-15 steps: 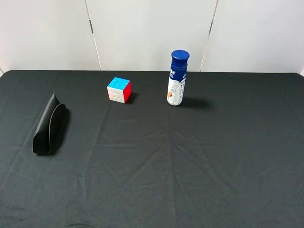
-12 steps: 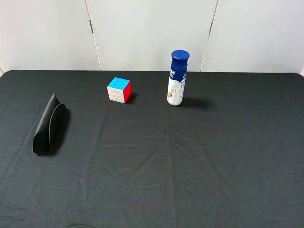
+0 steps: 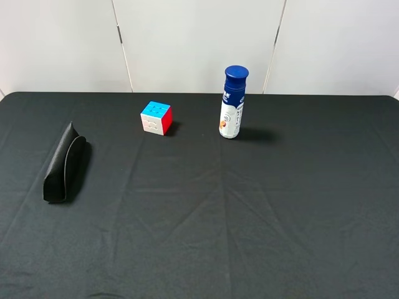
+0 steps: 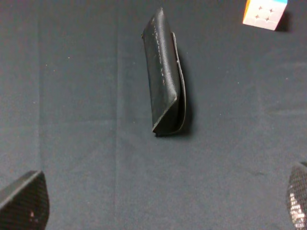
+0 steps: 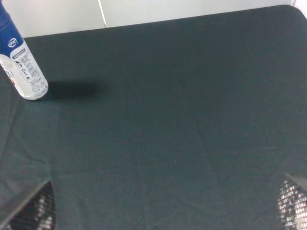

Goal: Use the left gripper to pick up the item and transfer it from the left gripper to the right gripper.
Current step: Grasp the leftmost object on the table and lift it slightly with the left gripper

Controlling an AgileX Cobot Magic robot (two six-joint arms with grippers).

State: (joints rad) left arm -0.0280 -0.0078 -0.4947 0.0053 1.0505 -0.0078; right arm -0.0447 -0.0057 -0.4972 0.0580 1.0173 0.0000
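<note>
The item, a long matte black pouch (image 3: pixel 64 163), lies on the black cloth at the left of the table, its length running front to back. In the left wrist view the pouch (image 4: pixel 164 81) lies ahead of my left gripper (image 4: pixel 161 203). That gripper is open and empty, its two fingertips (image 4: pixel 24 203) wide apart and clear of the pouch. My right gripper (image 5: pixel 163 207) is open and empty over bare cloth, with only its fingertips (image 5: pixel 36 208) showing. Neither gripper shows in the exterior high view.
A coloured puzzle cube (image 3: pixel 156 118) sits at the back centre-left and also shows in the left wrist view (image 4: pixel 265 12). A white bottle with a blue cap (image 3: pixel 233 103) stands upright right of it, also in the right wrist view (image 5: pixel 19 62). Black cloth (image 3: pixel 249 205) covers the table; white panels stand behind.
</note>
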